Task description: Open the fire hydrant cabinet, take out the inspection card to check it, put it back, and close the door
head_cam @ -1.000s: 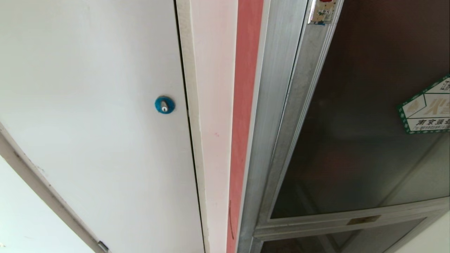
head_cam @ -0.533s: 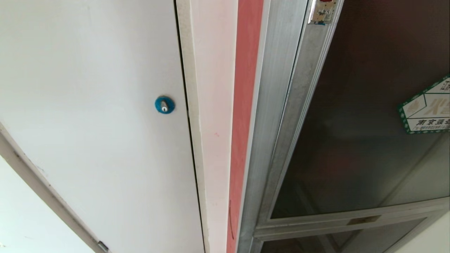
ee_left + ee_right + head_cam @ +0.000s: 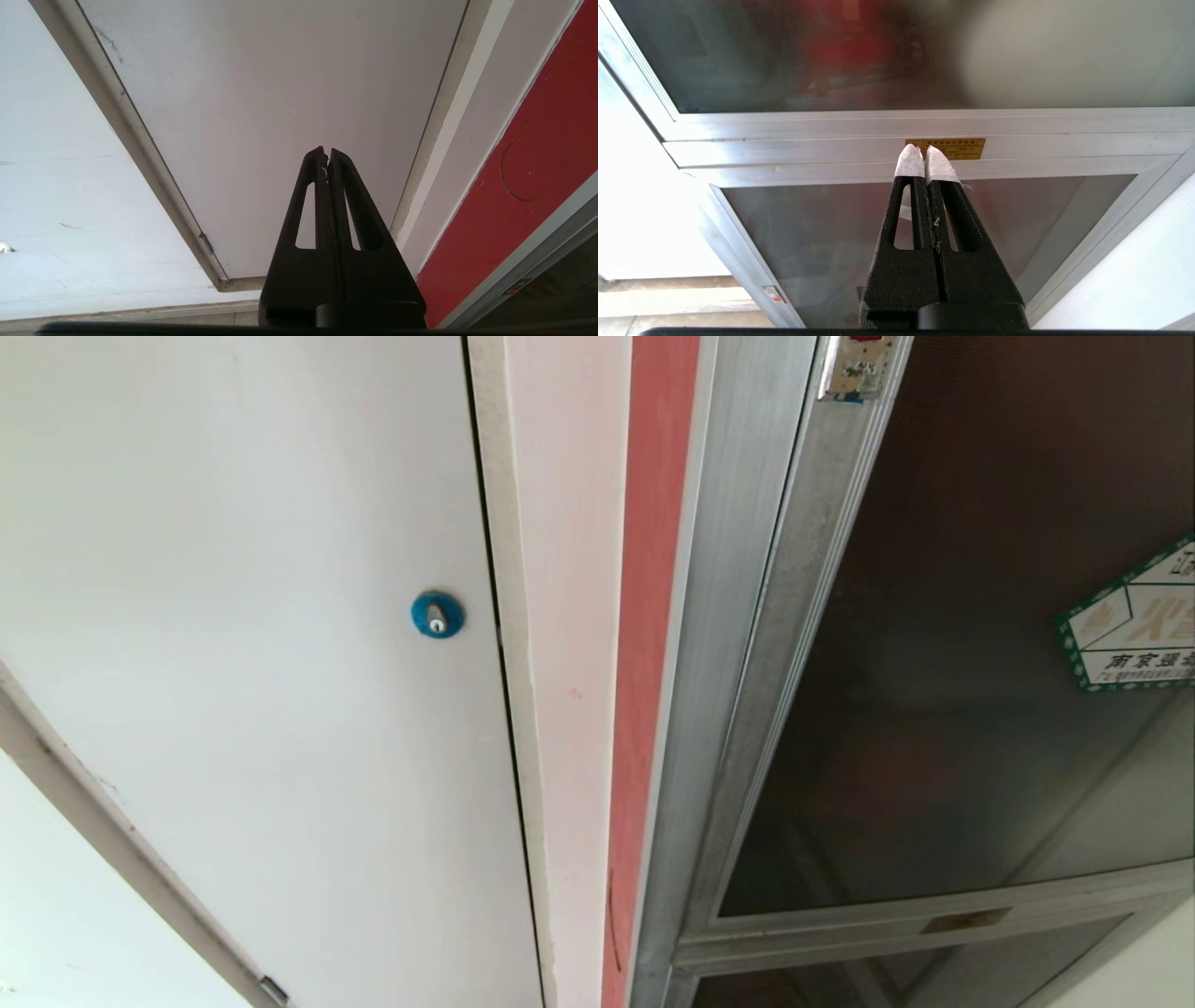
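I found the door (image 3: 980, 691) of the cabinet (image 3: 738, 644) fully closed — no step done, card unseen behind the glass. Right tool (image 3: 924, 151) clenched, empty, facing the frame; left tool (image 3: 325, 153) clenched, parked by the white door (image 3: 280, 84).

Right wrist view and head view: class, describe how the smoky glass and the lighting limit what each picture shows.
Right wrist view: behind the door only blurred red and pale shapes show, and the far left side is washed out white. Head view: the dark glass hides the inside, though the sticker stays sharp.
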